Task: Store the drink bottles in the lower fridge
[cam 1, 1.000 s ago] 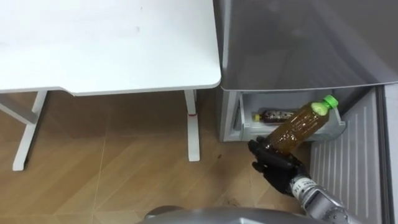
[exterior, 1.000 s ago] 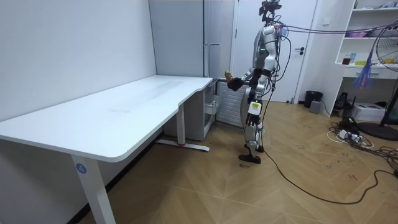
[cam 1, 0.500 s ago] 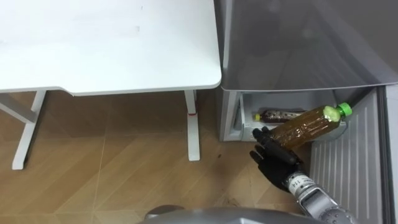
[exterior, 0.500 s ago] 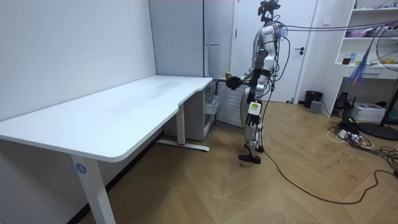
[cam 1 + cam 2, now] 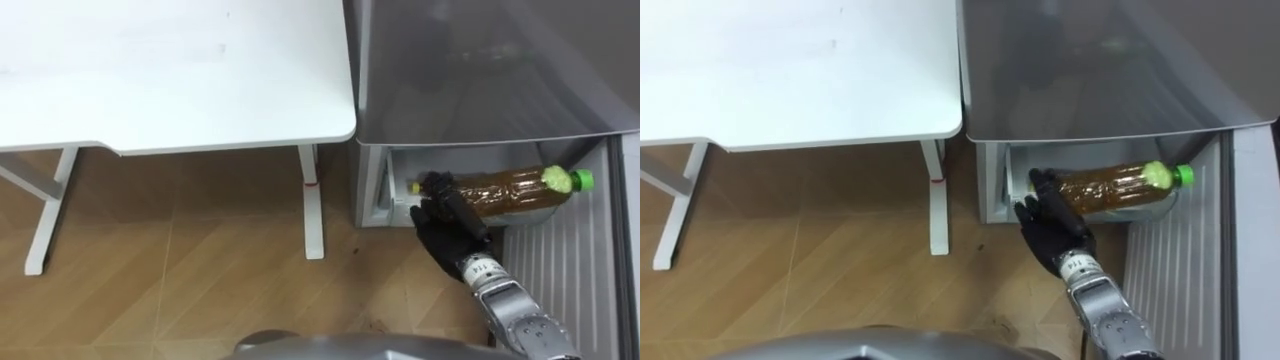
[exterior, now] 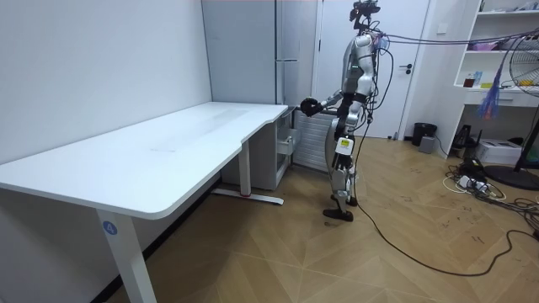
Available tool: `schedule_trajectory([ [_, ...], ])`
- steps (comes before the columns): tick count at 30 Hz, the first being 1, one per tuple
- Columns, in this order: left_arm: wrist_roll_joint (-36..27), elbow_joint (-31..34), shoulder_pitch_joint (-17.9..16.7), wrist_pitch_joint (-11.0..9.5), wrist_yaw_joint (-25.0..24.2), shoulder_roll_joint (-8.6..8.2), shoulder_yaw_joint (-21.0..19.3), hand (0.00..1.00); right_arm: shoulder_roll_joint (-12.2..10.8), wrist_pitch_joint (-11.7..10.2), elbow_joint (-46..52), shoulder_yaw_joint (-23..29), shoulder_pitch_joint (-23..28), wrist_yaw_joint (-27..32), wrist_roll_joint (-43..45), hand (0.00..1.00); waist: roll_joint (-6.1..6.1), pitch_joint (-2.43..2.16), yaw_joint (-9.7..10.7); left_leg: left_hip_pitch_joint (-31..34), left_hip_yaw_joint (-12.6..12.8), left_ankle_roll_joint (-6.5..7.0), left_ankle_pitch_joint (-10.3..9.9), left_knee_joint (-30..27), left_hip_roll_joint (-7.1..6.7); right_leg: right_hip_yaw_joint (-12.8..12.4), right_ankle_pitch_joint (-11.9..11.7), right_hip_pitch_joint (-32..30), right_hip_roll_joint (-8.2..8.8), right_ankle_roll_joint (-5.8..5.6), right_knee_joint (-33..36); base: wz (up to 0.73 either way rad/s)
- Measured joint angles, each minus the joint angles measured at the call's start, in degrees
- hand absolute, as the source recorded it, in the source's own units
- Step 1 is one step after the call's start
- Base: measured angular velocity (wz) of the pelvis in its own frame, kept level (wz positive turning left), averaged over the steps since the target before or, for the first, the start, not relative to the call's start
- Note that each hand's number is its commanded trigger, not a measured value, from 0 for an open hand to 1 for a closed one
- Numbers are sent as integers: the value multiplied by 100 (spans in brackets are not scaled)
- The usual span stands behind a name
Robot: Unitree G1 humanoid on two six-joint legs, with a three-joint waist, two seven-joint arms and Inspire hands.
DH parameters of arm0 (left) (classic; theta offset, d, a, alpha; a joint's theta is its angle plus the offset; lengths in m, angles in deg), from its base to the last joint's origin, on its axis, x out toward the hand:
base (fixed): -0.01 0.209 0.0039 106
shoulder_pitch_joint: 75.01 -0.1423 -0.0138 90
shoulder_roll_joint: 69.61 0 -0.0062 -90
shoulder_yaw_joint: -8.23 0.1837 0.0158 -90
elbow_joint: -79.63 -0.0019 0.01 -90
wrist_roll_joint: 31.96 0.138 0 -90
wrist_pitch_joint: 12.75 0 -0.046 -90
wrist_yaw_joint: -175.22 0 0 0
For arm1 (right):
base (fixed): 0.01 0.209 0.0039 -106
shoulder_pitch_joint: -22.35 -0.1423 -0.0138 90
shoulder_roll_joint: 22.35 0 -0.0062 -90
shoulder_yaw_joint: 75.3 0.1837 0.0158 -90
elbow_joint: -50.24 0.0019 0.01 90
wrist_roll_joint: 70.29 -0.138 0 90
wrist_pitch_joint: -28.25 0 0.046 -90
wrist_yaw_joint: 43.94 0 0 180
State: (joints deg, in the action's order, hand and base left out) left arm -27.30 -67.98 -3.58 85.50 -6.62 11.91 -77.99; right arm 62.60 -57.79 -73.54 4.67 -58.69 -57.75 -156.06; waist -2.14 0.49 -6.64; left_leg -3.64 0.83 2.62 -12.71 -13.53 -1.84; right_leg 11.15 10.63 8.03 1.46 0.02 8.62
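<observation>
An amber tea bottle (image 5: 512, 190) with a green cap lies level over the open lower fridge drawer (image 5: 386, 206), cap towards the right. My right hand (image 5: 445, 225) is shut on its base end, fingers curled round it, just in front of the drawer. In the right eye view the same bottle (image 5: 1110, 187) and right hand (image 5: 1050, 228) show below the fridge's grey top. Behind the hand, the yellow cap of a dark bottle (image 5: 413, 187) peeps out of the drawer; the rest of it is hidden. In the room view I stand facing the fridge, right hand (image 6: 309, 105) stretched towards it.
The grey fridge top (image 5: 480, 80) overhangs the drawer. The open fridge door (image 5: 560, 270) with a ribbed inner face stands at the right. A white table (image 5: 170, 70) on white legs adjoins the fridge on the left, with wood floor (image 5: 180, 260) below.
The bottle has swung from tilted cap-up to level and moved forward over the drawer with my right hand, covering the dark bottle inside.
</observation>
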Motion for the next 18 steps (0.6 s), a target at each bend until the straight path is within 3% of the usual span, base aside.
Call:
schedule_trajectory([
  [9, 4, 37, -107, -8, 18, -3, 97, 0, -136, -102, -3, -14, 1, -2, -515, 100, -68, 9, -118, 13, 14, 0, 0, 15, 7, 18, 4, 21, 3, -1, 11, 0],
  [18, 4, 45, -230, 10, -5, -4, 95, 0, -152, -140, -4, -118, 0, -2, -530, 100, -50, 6, -149, 20, -10, 0, 0, -2, -5, 36, 6, 27, 9, -3, 1, 0],
])
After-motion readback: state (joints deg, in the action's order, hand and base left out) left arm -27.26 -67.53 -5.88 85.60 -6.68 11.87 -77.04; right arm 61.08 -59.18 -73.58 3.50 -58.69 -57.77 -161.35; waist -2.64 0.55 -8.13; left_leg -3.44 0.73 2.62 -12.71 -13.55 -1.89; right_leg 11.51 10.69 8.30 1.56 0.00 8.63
